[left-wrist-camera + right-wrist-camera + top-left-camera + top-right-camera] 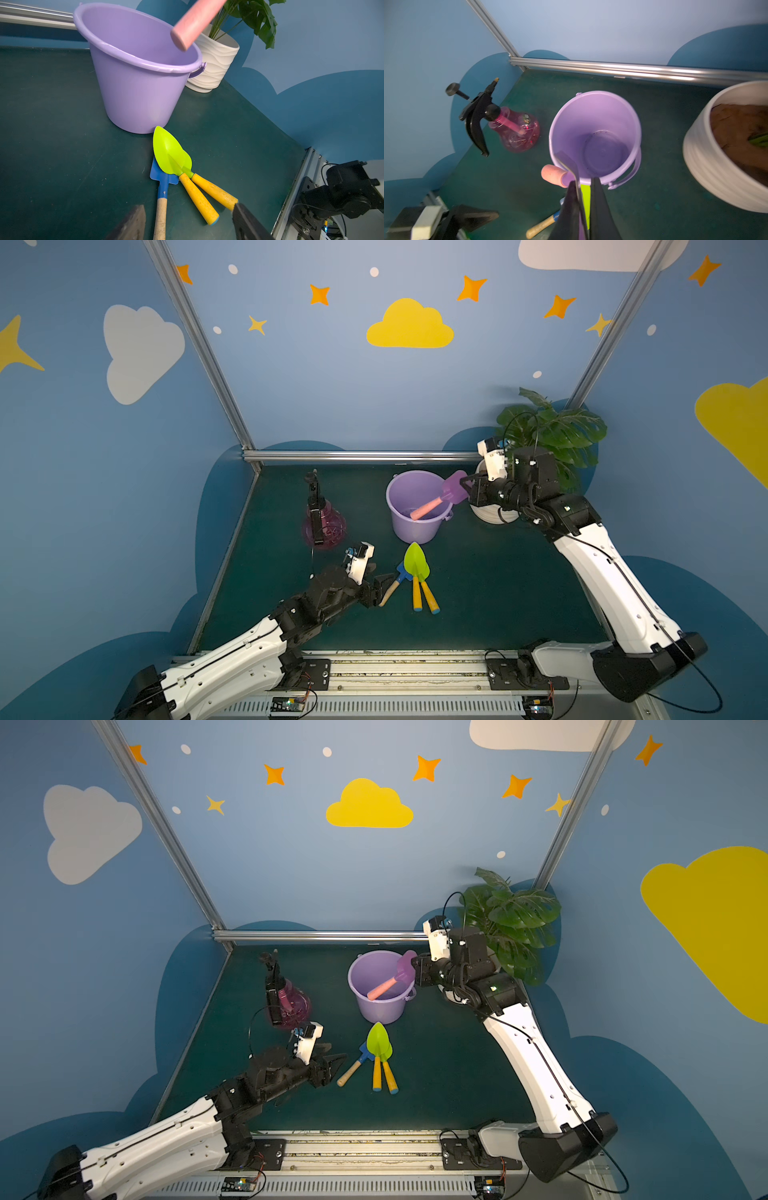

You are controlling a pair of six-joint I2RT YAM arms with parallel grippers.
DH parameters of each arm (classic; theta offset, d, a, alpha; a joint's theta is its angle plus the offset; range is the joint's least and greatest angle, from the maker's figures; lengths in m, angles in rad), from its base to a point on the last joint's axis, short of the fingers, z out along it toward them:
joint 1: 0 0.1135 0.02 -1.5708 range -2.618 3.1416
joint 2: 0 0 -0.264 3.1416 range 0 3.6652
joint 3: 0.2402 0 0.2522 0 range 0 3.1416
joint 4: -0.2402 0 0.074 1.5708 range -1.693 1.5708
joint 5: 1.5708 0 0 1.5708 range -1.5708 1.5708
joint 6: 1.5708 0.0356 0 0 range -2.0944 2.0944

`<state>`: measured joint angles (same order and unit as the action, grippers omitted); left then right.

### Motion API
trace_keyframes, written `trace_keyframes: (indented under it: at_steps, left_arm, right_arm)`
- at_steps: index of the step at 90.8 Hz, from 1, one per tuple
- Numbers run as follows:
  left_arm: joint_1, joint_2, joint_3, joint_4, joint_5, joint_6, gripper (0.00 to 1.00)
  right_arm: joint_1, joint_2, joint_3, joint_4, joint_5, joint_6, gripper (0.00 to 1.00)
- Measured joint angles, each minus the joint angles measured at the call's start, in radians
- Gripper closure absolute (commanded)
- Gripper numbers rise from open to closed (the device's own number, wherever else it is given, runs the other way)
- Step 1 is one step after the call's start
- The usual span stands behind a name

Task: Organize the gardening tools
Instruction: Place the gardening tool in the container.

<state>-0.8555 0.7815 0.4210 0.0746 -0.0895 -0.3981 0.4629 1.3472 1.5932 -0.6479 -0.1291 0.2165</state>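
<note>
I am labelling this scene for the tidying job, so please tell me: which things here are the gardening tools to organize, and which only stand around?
Tools for the job: purple scoop, two green trowels, blue spade, pink spray bottle.

Not tools: lilac bucket, white plant pot.

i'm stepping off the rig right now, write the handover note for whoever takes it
Right gripper: shut on the purple scoop by its blade, with the pink handle tilted down over the mouth of the lilac bucket; not released.
Left gripper: open, low beside the blue spade, holding nothing.
The lime-green trowels lie overlapped on the table in front of the bucket, across the spade's blade. The spray bottle stands upright beside the bucket.
Done: nothing is in the bucket yet.
Left: probably drop the scoop, then move the spade, trowels and bottle.
</note>
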Motion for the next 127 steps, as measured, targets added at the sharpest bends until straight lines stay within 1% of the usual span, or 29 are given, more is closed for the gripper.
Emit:
trace_keyframes:
  at_steps: [21,39,53,71,103,117,127]
  left_arm:
    - [0.000,0.028,0.000,-0.007,-0.001,-0.029,0.29]
    - [0.000,0.043,-0.005,-0.005,0.000,-0.051,0.29]
    - [0.000,0.057,-0.013,-0.004,0.000,-0.063,0.29]
    - [0.000,0.058,-0.021,0.002,0.003,-0.081,0.30]
    - [0.000,0.079,-0.023,0.009,0.003,-0.101,0.30]
    - [0.000,0.094,-0.023,0.010,0.003,-0.106,0.31]
    - [-0.005,0.098,-0.023,0.008,-0.001,-0.112,0.31]
  right_arm:
    - [0.071,0.168,0.181,-0.056,0.200,-0.087,1.00]
    - [0.112,0.339,0.304,-0.135,0.296,-0.163,1.00]
    - [0.129,0.456,0.338,-0.178,0.321,-0.192,1.00]
    - [0.135,0.560,0.338,-0.204,0.322,-0.197,1.00]
    - [0.137,0.642,0.372,-0.250,0.314,-0.194,1.00]
    - [0.140,0.642,0.373,-0.262,0.314,-0.193,0.84]
    - [0.143,0.642,0.374,-0.271,0.314,-0.191,0.68]
